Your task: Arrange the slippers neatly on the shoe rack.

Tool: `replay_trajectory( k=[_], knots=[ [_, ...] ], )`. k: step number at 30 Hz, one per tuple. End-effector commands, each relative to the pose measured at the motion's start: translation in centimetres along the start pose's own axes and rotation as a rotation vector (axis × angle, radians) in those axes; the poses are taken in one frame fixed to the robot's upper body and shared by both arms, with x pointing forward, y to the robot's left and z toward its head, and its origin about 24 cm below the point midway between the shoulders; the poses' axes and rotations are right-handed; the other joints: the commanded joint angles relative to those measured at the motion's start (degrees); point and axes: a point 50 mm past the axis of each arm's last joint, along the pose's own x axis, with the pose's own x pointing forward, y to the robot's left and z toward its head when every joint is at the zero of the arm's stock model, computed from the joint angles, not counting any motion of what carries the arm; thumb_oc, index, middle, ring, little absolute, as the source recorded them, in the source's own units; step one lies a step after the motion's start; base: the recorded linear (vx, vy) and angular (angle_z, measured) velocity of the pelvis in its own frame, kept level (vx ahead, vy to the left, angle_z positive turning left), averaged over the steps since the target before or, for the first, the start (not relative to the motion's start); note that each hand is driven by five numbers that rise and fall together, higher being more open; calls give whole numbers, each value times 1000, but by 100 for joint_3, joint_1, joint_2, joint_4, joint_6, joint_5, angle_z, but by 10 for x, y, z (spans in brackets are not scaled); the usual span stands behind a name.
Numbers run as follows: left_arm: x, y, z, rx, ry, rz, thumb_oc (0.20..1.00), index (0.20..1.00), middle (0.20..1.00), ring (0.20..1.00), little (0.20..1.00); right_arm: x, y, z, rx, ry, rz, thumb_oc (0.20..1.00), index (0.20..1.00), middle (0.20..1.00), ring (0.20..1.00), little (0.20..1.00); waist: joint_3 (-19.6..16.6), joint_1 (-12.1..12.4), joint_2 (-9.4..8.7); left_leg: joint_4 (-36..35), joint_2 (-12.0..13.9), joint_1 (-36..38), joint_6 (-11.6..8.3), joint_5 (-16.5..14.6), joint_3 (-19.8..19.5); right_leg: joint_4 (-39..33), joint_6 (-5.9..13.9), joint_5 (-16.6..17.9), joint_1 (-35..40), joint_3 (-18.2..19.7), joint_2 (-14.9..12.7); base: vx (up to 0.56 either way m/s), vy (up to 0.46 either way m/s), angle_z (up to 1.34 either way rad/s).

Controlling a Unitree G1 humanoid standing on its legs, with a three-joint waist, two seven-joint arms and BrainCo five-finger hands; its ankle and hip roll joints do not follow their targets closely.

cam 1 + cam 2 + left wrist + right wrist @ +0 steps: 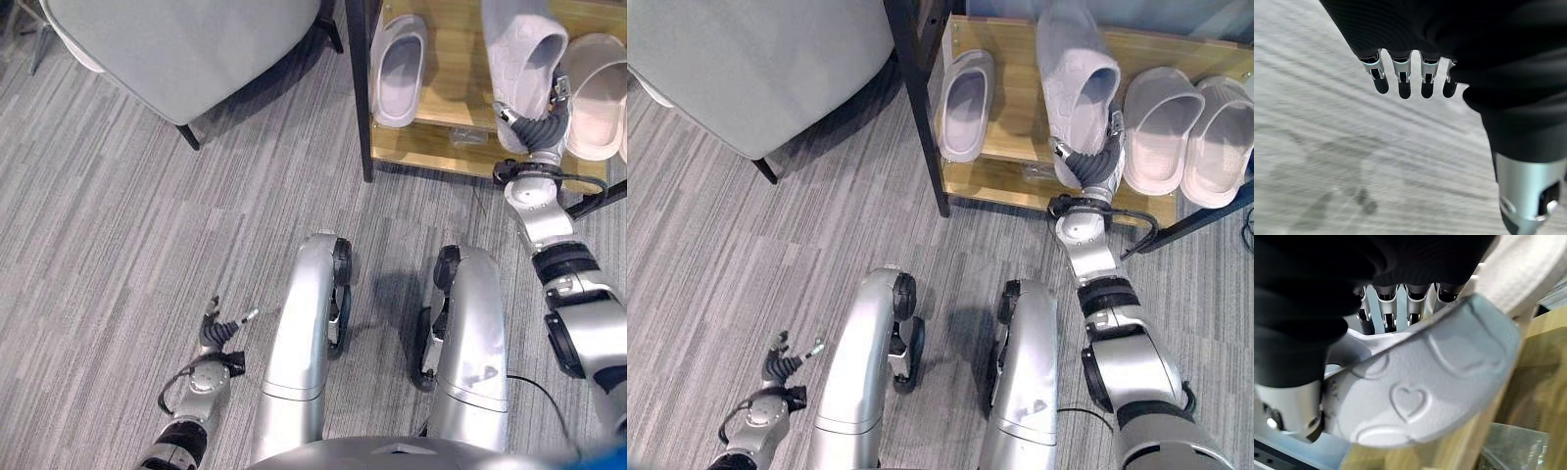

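A: Step in hand: placement. A pale grey moulded foam slipper (1076,73) is held at its heel end by the right hand (1095,162), fingers curled round the rim, over the light wooden shoe rack shelf (1009,176).

B: Where does it go?

A: The gap between the single grey slipper (965,103) and the beige pair (1190,137) seems the target. It should be lowered flat, then released.

B: Arm pose?

A: Right arm extended forward. Left hand (217,333) hangs low over the grey striped floor (118,245), fingers relaxed, nothing held.
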Motion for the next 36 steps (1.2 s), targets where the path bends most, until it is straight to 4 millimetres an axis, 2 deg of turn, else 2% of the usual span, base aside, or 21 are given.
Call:
replay_trajectory(
  k=[1, 5, 10, 13, 17, 18, 21, 26, 27, 28, 36],
  knots=[
    [3, 9, 7, -17, -29, 16, 1000, 1000, 1000, 1000, 1000, 35, -21, 75, 149, -201, -102, 200, 200, 200, 200, 200, 530, 132, 57, 146, -132, 919, -86, -767, -495, -336, 55, 871, 538, 497, 45, 35, 21, -4],
    [2, 20, 0, -34, 0, 41, 1000, 1000, 1000, 1000, 1000, 48, -19, 93, 98, -208, -79, 200, 200, 200, 200, 200, 705, 188, 72, 424, -158, 919, -69, -840, -498, -22, 52, 820, 616, 647, 1, 15, 15, -3],
    [3, 24, 1, -36, 1, 43, 1000, 1000, 1000, 1000, 1000, 55, -12, 103, 102, -176, -80, 200, 200, 200, 200, 200, 776, 237, 76, 466, -155, 919, -82, -818, -494, 69, 45, 837, 689, 702, -37, 5, 20, 5],
    [2, 27, 2, -24, -10, 29, 1000, 1000, 1000, 1000, 1000, 58, -9, 101, 37, -158, -61, 200, 200, 200, 200, 200, 819, 270, 73, 499, -160, 919, -97, -825, -489, 108, 41, 842, 722, 722, -62, 6, 17, 2],
    [-1, 26, -2, -4, -1, 8, 1000, 1000, 1000, 1000, 1000, 61, -10, 93, 53, -97, -64, 200, 200, 200, 200, 200, 882, 302, 85, 547, -152, 919, -98, -837, -488, 188, 23, 832, 718, 747, -70, 2, 8, 0],
    [-5, 26, -8, 8, 18, 2, 1000, 1000, 1000, 1000, 1000, 58, -4, 83, 46, -50, -46, 200, 200, 200, 200, 200, 927, 306, 95, 608, -137, 919, -95, -861, -484, 247, 16, 819, 742, 757, -67, 0, 0, 0],
    [-7, 25, -14, 4, 43, 3, 1000, 1000, 1000, 1000, 1000, 55, 0, 70, 82, 26, -49, 200, 200, 200, 200, 200, 928, 323, 131, 691, -123, 919, -93, -898, -486, 315, 6, 791, 753, 765, -62, 0, 0, 0],
    [-12, 20, -22, -60, 83, 2, 1000, 1000, 1000, 1000, 1000, 58, -4, 72, 36, 19, -39, 200, 200, 200, 200, 200, 920, 339, 147, 760, -167, 919, -110, -918, -497, 432, 7, 774, 783, 796, -52, 0, 0, 0],
    [-12, 20, -22, -60, 83, 2, 1000, 1000, 1000, 1000, 1000, 58, -4, 72, 36, 19, -38, 470, 470, 470, 470, 470, 920, 339, 147, 761, -166, 919, -111, -919, -498, 433, 7, 773, 783, 795, -52, 0, 0, 0],
    [-12, 19, -25, -42, 96, -4, 1000, 1000, 1000, 1000, 1000, 58, -1, 73, 77, 28, -35, 1000, 1000, 1000, 1000, 1000, 885, 341, 132, 769, -177, 919, -115, -928, -497, 449, 2, 773, 804, 787, -44, 0, 0, 0],
    [-20, 17, -51, 47, 211, -29, 1000, 1000, 1000, 1000, 1000, 57, 9, 83, 229, 60, -36, 1000, 1000, 1000, 1000, 1000, 808, 332, 127, 798, -176, 919, -160, -940, -501, 487, -9, 786, 840, 790, -44, 0, 0, 0]
  ],
)
